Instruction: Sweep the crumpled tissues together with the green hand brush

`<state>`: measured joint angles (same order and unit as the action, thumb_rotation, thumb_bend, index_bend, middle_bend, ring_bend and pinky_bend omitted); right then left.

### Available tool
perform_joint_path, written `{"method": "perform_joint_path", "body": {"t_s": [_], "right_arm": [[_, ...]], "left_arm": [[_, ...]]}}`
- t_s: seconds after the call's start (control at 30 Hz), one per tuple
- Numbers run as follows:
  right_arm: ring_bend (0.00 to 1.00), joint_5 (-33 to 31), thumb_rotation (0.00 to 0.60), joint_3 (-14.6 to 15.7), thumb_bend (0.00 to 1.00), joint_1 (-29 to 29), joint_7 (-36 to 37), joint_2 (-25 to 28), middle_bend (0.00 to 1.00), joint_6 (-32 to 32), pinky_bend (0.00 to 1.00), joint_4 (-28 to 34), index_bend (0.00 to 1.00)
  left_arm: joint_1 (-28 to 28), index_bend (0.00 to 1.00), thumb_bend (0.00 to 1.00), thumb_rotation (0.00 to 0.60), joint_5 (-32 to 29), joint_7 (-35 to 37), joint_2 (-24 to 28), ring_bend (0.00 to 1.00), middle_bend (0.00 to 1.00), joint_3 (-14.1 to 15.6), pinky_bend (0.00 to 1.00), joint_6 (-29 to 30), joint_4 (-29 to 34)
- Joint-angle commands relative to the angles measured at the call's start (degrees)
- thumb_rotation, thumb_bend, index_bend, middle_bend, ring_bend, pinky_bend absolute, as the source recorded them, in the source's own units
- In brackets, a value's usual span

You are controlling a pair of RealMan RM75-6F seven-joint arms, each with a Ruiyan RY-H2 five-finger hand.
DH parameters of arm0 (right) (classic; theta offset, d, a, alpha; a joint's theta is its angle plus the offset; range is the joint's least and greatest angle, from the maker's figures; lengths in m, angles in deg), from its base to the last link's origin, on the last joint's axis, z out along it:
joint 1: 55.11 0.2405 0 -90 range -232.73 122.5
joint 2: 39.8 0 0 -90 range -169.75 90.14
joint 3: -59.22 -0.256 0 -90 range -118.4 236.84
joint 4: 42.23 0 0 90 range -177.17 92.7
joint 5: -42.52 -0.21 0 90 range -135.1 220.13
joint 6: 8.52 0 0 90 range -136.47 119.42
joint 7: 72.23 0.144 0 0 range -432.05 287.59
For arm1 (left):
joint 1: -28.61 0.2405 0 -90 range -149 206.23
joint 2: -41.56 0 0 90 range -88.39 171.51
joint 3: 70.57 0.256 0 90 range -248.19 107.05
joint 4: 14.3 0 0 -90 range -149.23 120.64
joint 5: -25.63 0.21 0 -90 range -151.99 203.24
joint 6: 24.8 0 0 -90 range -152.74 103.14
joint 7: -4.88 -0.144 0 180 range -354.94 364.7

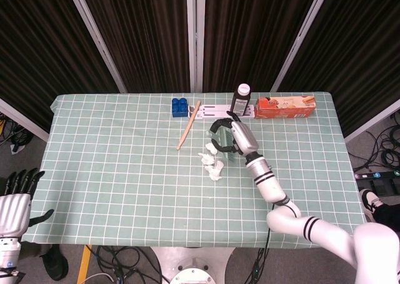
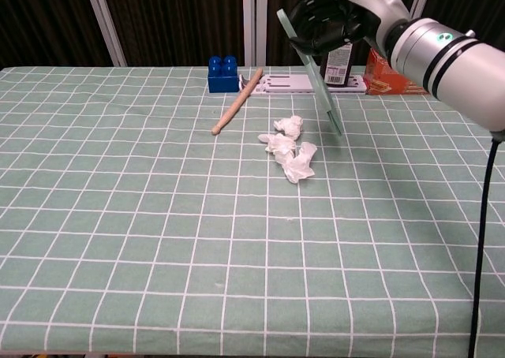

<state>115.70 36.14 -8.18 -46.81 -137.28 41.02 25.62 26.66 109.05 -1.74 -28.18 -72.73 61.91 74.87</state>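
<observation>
Three crumpled white tissues (image 2: 288,147) lie close together near the table's middle, also seen as tissues (image 1: 211,161) in the head view. My right hand (image 2: 333,20) grips the handle of the pale green hand brush (image 2: 322,86), which hangs tilted in the air, its lower end above and to the right of the tissues. From the head camera, the right hand (image 1: 227,140) is just beyond and to the right of the pile. My left hand (image 1: 15,204) stays off the table's near left corner, fingers apart and holding nothing.
Along the far edge stand a blue block (image 2: 223,72), a white strip (image 2: 288,83), a dark bottle (image 2: 339,58) and an orange box (image 2: 388,80). A wooden stick (image 2: 237,101) lies slantwise left of the tissues. The green checked cloth (image 2: 158,240) covers the table.
</observation>
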Motion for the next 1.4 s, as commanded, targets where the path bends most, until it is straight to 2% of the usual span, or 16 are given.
{"method": "perform_joint_path", "body": {"t_s": [0.03,0.23,0.4,0.5,0.8,0.97,1.13,1.27,1.4], "right_arm": [[0.29,4.1,0.600,1.5,0.76,6.2,7.3,8.8,0.56,-16.1,0.06,1.1,0.67],[0.29,13.1,0.600,5.7,0.82,12.3,18.2,6.9,0.56,-19.5,0.06,-7.4,0.68],[0.29,18.5,0.600,9.5,0.83,15.2,27.6,3.3,0.58,-15.0,0.06,-15.6,0.68],[0.29,20.4,0.600,11.6,0.83,16.4,32.4,2.2,0.59,-12.8,0.06,-19.5,0.69],[0.29,24.2,0.600,18.3,0.83,21.9,46.8,-2.7,0.60,-12.7,0.06,-28.4,0.70],[0.29,26.4,0.600,22.2,0.83,23.2,55.1,-3.1,0.60,-10.2,0.06,-29.3,0.70],[0.29,28.5,0.600,25.8,0.83,23.1,60.7,-1.6,0.60,-4.9,0.06,-27.8,0.71],[0.29,29.1,0.600,27.5,0.83,22.4,60.7,0.1,0.60,-2.0,0.06,-26.2,0.71],[0.29,26.7,0.600,26.3,0.83,19.3,56.8,3.1,0.60,2.9,0.06,-23.0,0.71]], "left_arm": [[0.2,0.12,0.00,0.600,-0.1,-0.3,0.1,0.04,0.08,0.0,0.00,0.2,0.3],[0.5,0.12,0.00,0.600,-0.6,-1.2,0.4,0.04,0.08,0.1,0.00,0.3,1.2],[1.2,0.12,0.00,0.600,-1.3,-1.3,0.6,0.04,0.08,0.0,0.00,0.8,1.8],[1.3,0.12,0.00,0.600,-2.0,-1.2,0.6,0.04,0.08,0.0,0.00,0.5,1.8],[1.2,0.12,0.00,0.600,-2.3,-2.3,0.8,0.04,0.08,-0.1,0.00,0.2,2.6],[1.2,0.12,0.00,0.600,-2.3,-2.3,0.8,0.04,0.08,-0.2,0.00,0.2,2.6],[1.1,0.12,0.00,0.600,-2.1,-1.8,0.7,0.04,0.08,-0.1,0.00,-0.1,2.2],[0.9,0.12,0.00,0.600,-1.7,-1.4,0.5,0.04,0.08,-0.3,0.00,0.0,1.8],[0.9,0.12,0.00,0.600,-1.7,-0.9,0.2,0.04,0.08,-0.3,0.00,0.0,1.3]]}}
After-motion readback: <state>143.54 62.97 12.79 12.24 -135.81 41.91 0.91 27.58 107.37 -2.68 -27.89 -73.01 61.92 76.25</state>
